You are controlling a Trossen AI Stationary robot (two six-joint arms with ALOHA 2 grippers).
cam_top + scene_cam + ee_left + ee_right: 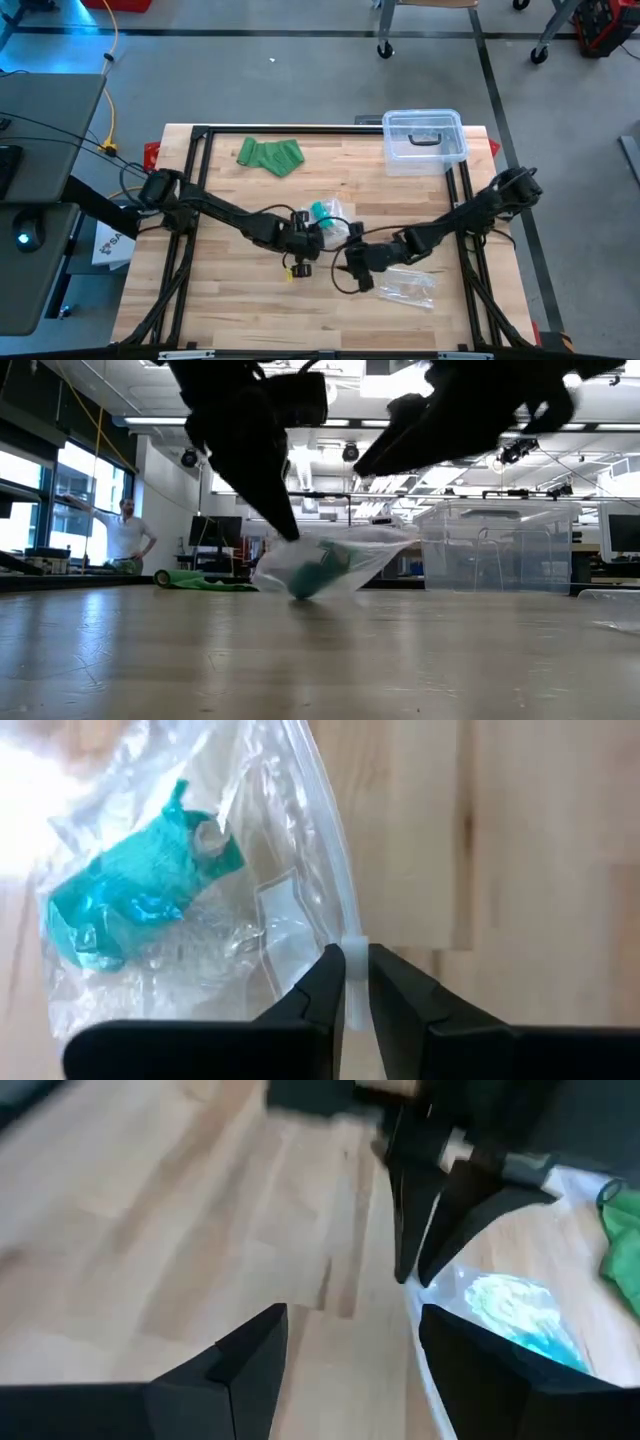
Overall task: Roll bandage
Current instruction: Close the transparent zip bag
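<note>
A clear zip bag (330, 213) lies at the table's middle with a teal bandage roll (130, 905) inside it. In the low view the bag (335, 565) rests on its bulging lower part, where the roll sits, and its upper edge is raised. My left gripper (357, 960) is shut on the bag's edge. My right gripper (350, 1320) stands open just to the near right of the bag (505, 1310), slanting down, with only bare table between its fingers. My left gripper pinches the bag's stiff zip-strip edge (352, 935) between its two fingertips. The fingers (283, 520) come from above, slanting down. The held edge is lifted, while the bag's lower part with the roll (305, 588) stays on the table.
A crumpled green cloth strip (270, 155) lies at the far left. A clear lidded box (424, 140) stands at the far right. Another clear bag (408, 287) lies near the front right. Bare wood (230, 300) lies at the near left.
</note>
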